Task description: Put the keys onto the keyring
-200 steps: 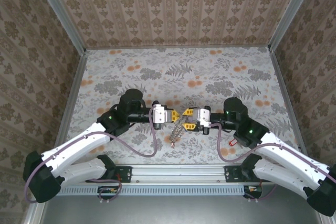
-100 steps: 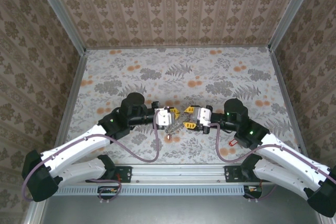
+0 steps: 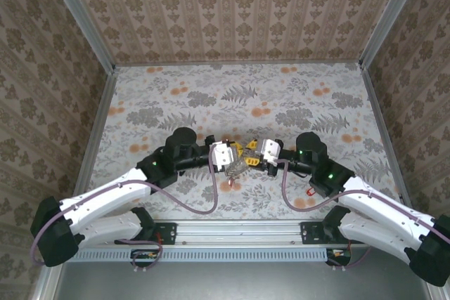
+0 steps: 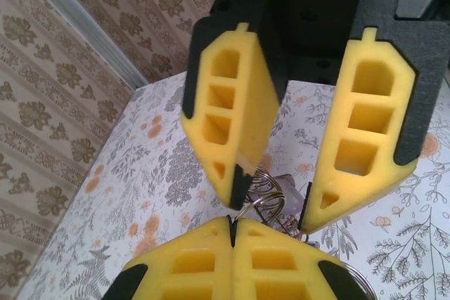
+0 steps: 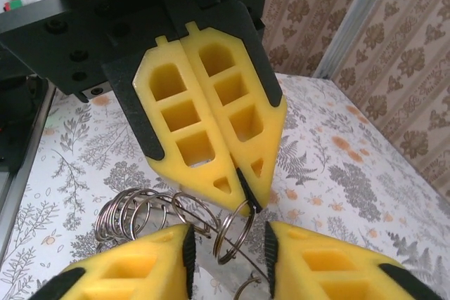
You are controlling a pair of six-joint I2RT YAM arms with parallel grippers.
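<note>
The keyring (image 3: 240, 166) is a bunch of steel wire rings hanging between my two grippers at the table's near middle. My left gripper (image 3: 230, 157) is shut, its tips (image 4: 232, 220) pinching a wire loop of the keyring (image 4: 271, 189). My right gripper (image 3: 254, 155) faces it, open. One split ring (image 5: 236, 234) stands in the gap between the right gripper's pads (image 5: 188, 249) and touches neither. Several smaller rings (image 5: 133, 209) fan out to the left of it. A dull purple tag (image 4: 290, 193) shows behind the rings. A red key (image 3: 311, 191) lies on the table by the right arm.
The flowered table (image 3: 232, 96) is walled by patterned panels (image 3: 232, 5) on three sides. A metal rail (image 3: 239, 230) runs along the near edge between the arm bases. Purple cables (image 3: 200, 205) loop beside both wrists.
My left gripper still holds the keyring next to the right gripper. The right jaws have narrowed around one ring.
</note>
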